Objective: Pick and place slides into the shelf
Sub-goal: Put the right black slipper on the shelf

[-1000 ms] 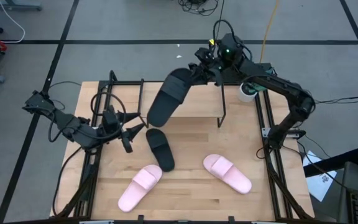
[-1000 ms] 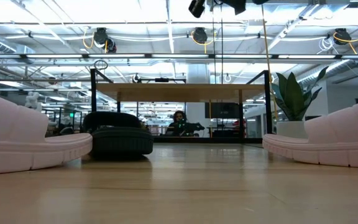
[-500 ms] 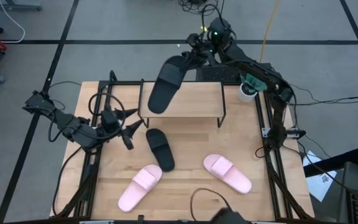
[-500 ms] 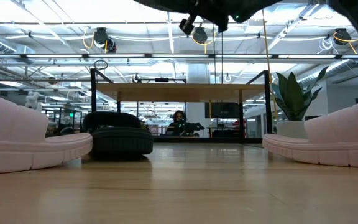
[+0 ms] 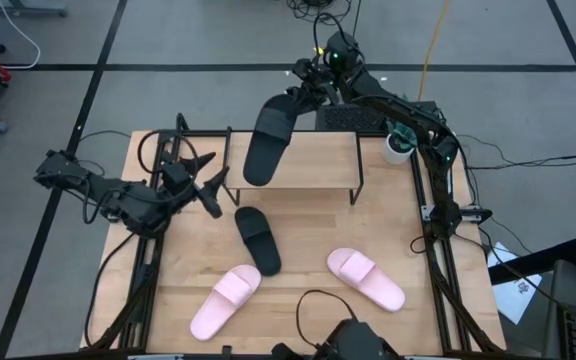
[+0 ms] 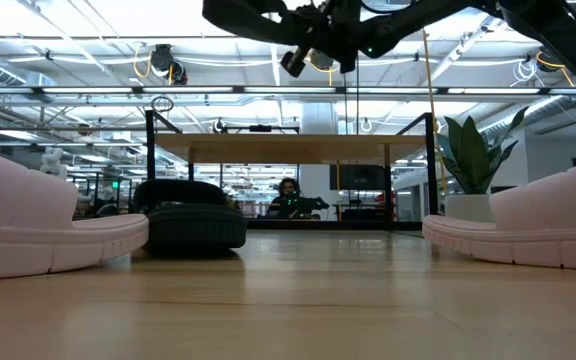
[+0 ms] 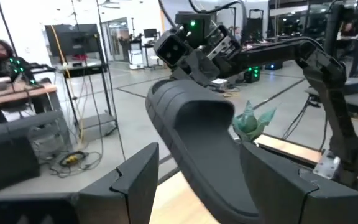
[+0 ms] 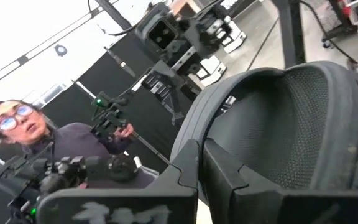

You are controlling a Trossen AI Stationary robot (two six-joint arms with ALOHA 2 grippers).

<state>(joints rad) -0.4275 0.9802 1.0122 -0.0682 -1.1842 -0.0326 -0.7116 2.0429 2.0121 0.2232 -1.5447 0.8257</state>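
Above shelf (image 5: 298, 170), right hand (image 5: 306, 92) holds black slide (image 5: 268, 138) lengthwise, tilted.

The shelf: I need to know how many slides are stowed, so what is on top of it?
The shelf has nothing resting on its bare plank. The right gripper holds a black slide above its left end; the plank under that slide is hidden.

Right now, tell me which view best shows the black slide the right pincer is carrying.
High view: the whole carried black slide shows over the shelf, held by the right pincer. Left wrist view shows its strap and footbed, right wrist view only its strap; low view hides it.
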